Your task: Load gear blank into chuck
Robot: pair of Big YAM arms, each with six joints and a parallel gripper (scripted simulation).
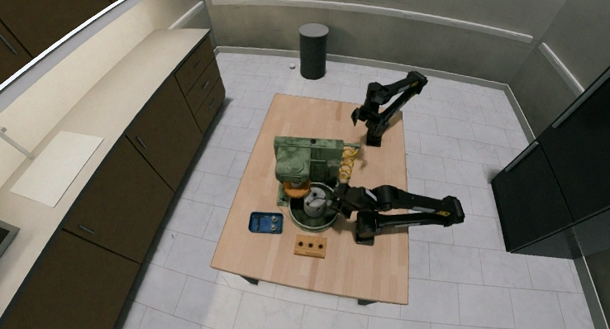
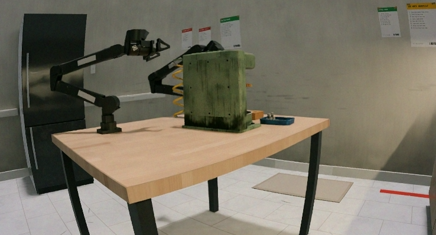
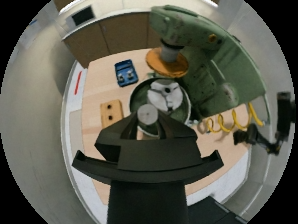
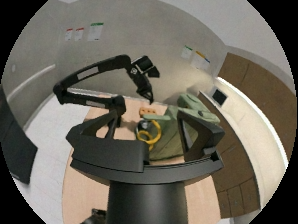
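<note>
My left gripper (image 1: pixel 329 202) (image 3: pixel 147 113) is shut on the gear blank (image 3: pixel 147 114), a small grey cylinder whose round end shows between the fingertips. It is above the basin's edge, beside the chuck. The grey jawed chuck (image 1: pixel 314 205) (image 3: pixel 162 95) stands inside the round green basin of the gear shaper (image 1: pixel 293 162) (image 2: pixel 213 90) (image 3: pixel 202 82). In the top view the chuck is just left of the left gripper. The blank's lower end is hidden. My right gripper (image 2: pixel 164 50) (image 4: pixel 147 113) is open and empty, raised at the far side of the table.
An orange toothed disc (image 1: pixel 296 191) (image 3: pixel 166 62) hangs beside and above the chuck. Yellow coiled tubing (image 1: pixel 347 164) (image 2: pixel 176 90) (image 3: pixel 227 125) runs down the machine's side. A blue tray (image 1: pixel 263 225) (image 2: pixel 280 121) holds two grey pieces. A wooden block (image 1: pixel 310 252) (image 3: pixel 116 108) has three holes.
</note>
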